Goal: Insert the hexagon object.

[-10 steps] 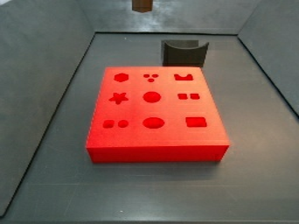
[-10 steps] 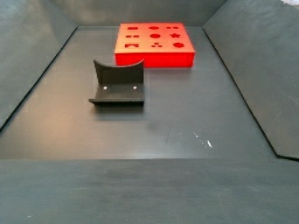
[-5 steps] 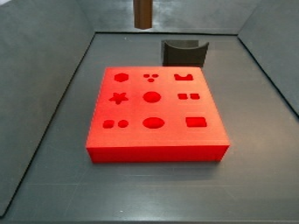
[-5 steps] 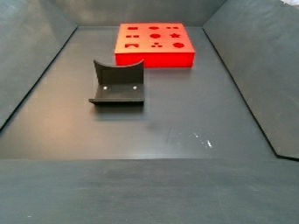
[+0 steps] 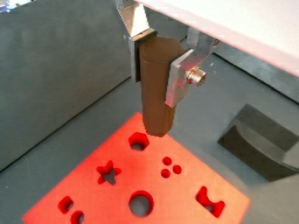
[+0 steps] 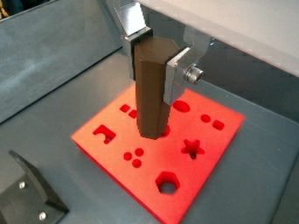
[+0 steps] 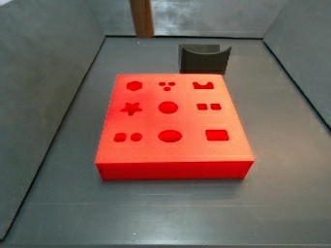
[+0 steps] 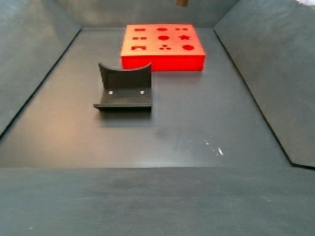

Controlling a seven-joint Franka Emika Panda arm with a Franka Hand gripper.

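My gripper (image 5: 158,66) is shut on the hexagon object (image 5: 156,92), a long brown six-sided peg that hangs upright between the silver fingers (image 5: 179,77). Both wrist views show it (image 6: 152,87). The peg hangs high above the red block (image 7: 172,126), whose top face has several shaped holes. In a side view only the peg's lower part (image 7: 142,17) shows, at the top edge, above the block's far left side. The hexagon hole (image 7: 134,85) is in the block's far left corner and also shows in a wrist view (image 6: 169,185). The gripper body is out of both side views.
The dark fixture (image 7: 204,56) stands on the grey floor just behind the red block's far right; it shows nearer in a side view (image 8: 123,88). Grey walls slope up around the floor. The red block (image 8: 164,46) lies at the far end there.
The peg has come down further into the side view and shifted a little to the left. The block and the fixture have not moved.
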